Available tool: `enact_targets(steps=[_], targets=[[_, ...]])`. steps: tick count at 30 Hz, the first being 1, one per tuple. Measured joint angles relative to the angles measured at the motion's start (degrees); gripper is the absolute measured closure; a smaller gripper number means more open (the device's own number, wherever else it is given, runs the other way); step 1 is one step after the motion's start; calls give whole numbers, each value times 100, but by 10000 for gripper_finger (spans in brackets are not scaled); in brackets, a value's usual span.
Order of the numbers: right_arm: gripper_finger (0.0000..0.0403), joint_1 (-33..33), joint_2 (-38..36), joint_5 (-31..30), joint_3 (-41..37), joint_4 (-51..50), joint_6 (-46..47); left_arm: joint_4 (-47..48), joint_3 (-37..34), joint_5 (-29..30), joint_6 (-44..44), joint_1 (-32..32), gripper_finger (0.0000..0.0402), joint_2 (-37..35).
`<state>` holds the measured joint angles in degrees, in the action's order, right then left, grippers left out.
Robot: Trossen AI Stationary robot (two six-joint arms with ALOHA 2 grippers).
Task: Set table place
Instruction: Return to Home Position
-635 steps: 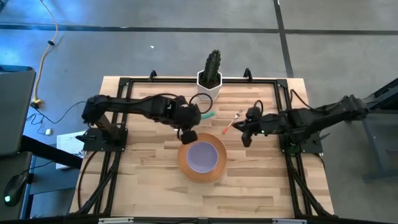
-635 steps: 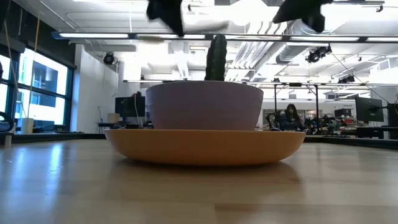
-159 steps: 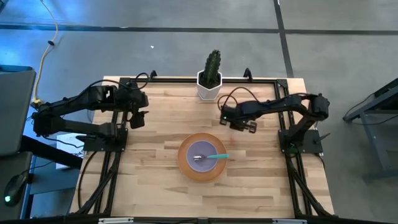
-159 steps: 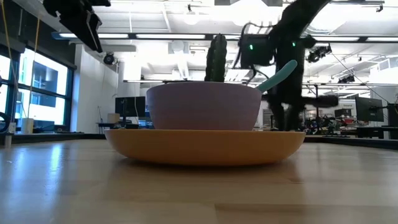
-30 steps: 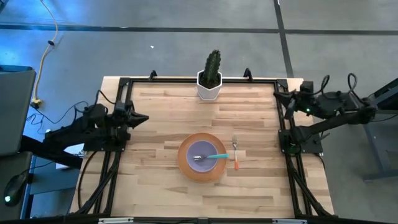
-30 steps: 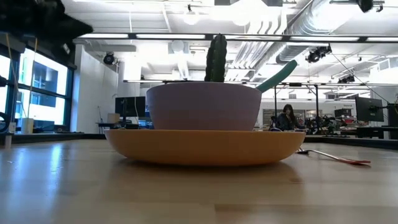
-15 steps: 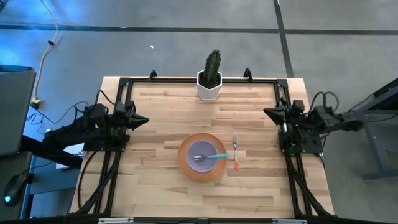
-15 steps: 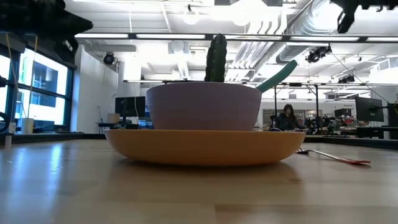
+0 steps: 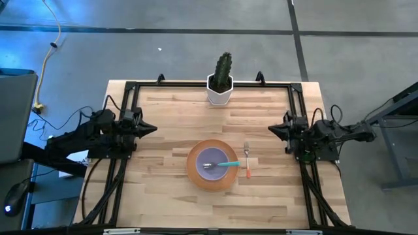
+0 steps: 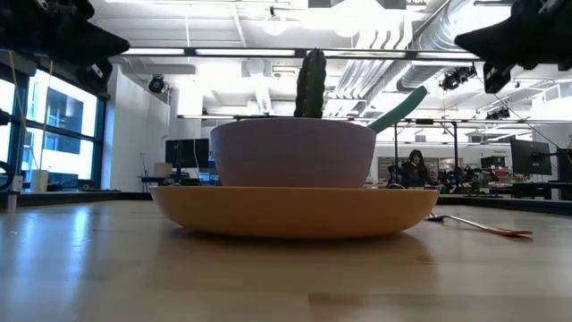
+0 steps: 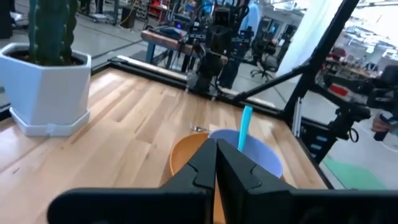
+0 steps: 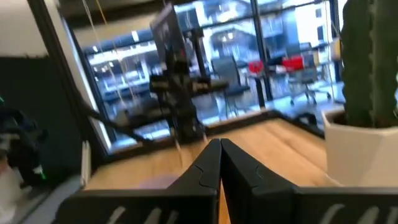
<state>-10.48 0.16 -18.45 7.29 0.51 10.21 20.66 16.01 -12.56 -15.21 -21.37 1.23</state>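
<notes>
An orange plate [image 9: 193,171] lies flat on the wooden table [image 9: 163,111], near its middle. A lilac bowl [image 9: 209,156] stands on the plate. A spoon with a teal handle [image 9: 228,164] rests in the bowl, its handle leaning on the rim toward the table's right. A fork with an orange handle [image 9: 247,160] lies flat on the table just right of the plate. My left gripper [image 9: 154,128] is shut and empty at the table's left edge. My right gripper [image 9: 270,128] is shut and empty at the right edge.
A white pot with a green cactus [image 9: 221,81] stands at the middle of the table's far edge. A black rail frame [image 9: 196,85] runs around the tabletop. Bare wood lies near the front edge [image 9: 209,209].
My right gripper has drawn back from near the table's middle to the right edge. My left gripper has moved from near the bowl to the left edge. Plate and bowl have not moved; the spoon is now in the bowl and the fork just right of the plate.
</notes>
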Motion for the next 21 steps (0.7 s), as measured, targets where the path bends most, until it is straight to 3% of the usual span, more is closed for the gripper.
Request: enact_targets(steps=[7,12,15,21], targets=[[403,0,7,26,0,-1105,24,377,0,-75,128,0,402,0],[403,0,7,24,0,-1209,23,290,-29,-334,234,0,401,0],[403,0,7,-52,0,-1213,49,86,-270,-585,334,2,401,-95],[403,0,7,-266,0,-1152,427,-1285,-1204,-454,-15,2,401,-87]])
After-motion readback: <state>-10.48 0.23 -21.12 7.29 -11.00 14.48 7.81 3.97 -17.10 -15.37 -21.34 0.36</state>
